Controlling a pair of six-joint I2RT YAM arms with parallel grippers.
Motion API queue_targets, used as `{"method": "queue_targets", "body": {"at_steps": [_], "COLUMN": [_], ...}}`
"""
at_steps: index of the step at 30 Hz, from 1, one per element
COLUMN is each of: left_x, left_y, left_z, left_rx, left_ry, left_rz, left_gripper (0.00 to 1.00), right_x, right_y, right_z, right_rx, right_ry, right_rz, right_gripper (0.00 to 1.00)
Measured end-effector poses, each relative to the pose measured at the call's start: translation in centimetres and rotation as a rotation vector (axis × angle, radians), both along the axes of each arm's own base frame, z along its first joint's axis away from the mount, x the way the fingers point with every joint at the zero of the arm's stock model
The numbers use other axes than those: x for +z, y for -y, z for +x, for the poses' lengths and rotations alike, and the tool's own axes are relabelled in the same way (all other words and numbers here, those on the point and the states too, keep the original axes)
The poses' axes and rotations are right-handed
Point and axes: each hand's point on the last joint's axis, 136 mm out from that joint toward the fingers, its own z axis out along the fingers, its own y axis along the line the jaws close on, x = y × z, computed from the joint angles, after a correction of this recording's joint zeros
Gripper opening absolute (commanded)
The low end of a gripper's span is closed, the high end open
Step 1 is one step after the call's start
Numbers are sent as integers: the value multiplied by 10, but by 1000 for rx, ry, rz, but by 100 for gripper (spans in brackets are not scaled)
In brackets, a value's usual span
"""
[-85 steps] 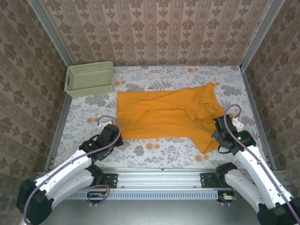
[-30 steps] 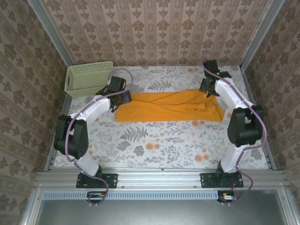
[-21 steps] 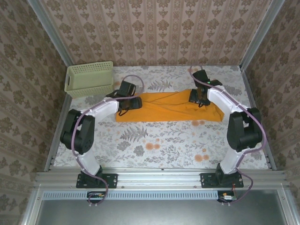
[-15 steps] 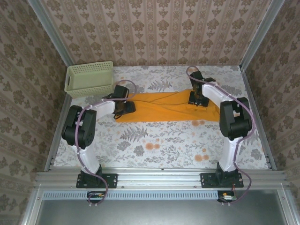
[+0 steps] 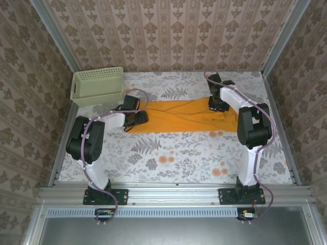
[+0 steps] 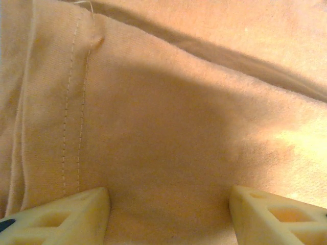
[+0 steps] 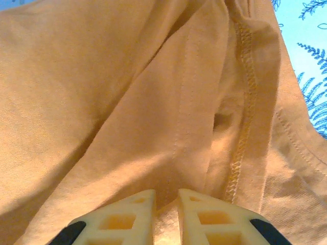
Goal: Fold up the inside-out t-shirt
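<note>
Beneath it all, a floral-patterned table [image 5: 168, 158] closed in by patterned walls. Stretched across its far half, the inside-out t-shirt [image 5: 179, 116], folded into a long, narrow orange band running left to right and lying flat. Reaching out to that band from the near edge, the left arm [image 5: 110, 120] toward its left end and the right arm [image 5: 236, 98] toward its far edge near the right end. Tucked into the far left corner, near the shirt's left end but not touching it, a pale green lattice basket [image 5: 97, 86].

Down over the band's left end, the left gripper [image 5: 137, 117]. From its wrist camera: spread wide, one pale fingertip [image 6: 66, 217] at each lower corner of the view, orange cloth lying smooth and slack across the whole gap, nothing clamped. Cannot tell whether the tips actually press into the fabric. Just left of the gap, a double-stitched hem line [image 6: 71, 117].

Down on the far edge toward the right, the right gripper [image 5: 217, 104]. From its wrist camera: fingers [image 7: 120, 222] squeezed almost together, only a slit between them, with the shirt cloth lying beyond the tips and nothing nipped in that slit. Leading away from the fingertips, a long crease and an exposed overlocked seam [image 7: 240, 127].
</note>
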Motion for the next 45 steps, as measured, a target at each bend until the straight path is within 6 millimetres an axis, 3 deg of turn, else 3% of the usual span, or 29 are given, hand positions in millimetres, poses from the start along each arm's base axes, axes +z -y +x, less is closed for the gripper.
{"method": "queue_targets", "body": {"at_steps": [3,6,10,15,20,25,30,34,39,42,45], "left_x": [1,1,1,0,0,0,0,0,0,1,2], "left_y": [-1,-2,-1,-1,-1,-1,-1,-1,-1,-3,-6], "left_z": [-2,-4,-5,-4,-5,-6,-12,-16,-21,-26,-33], "left_rx": [6,8,7,17,18,18,14,9,3,3,2], "left_ry": [10,13,15,19,24,38,47,48,45,29,-2], "left_rz": [-6,-8,-9,-10,-10,-15,-14,-12,-12,-6,9], "left_gripper": [65,65,65,65,65,65,66,66,67,68,69], "right_x": [0,3,9,2,6,33,64,57,20,9,12], "right_y": [4,6,8,0,-2,-6,-5,3,8,10,12], "right_z": [-2,-10,-19,-23,-20,3,49,82,101,93,76], "right_rx": [-9,-7,-6,8,22,33,47,44,51,59,66], "right_ry": [-8,-7,1,-14,-7,72,178,192,129,80,60], "right_rz": [-7,-23,-24,13,23,31,12,-17,-32,-41,-52], "right_gripper": [47,52,51,37,4,0,0,0,45,56,60]}}
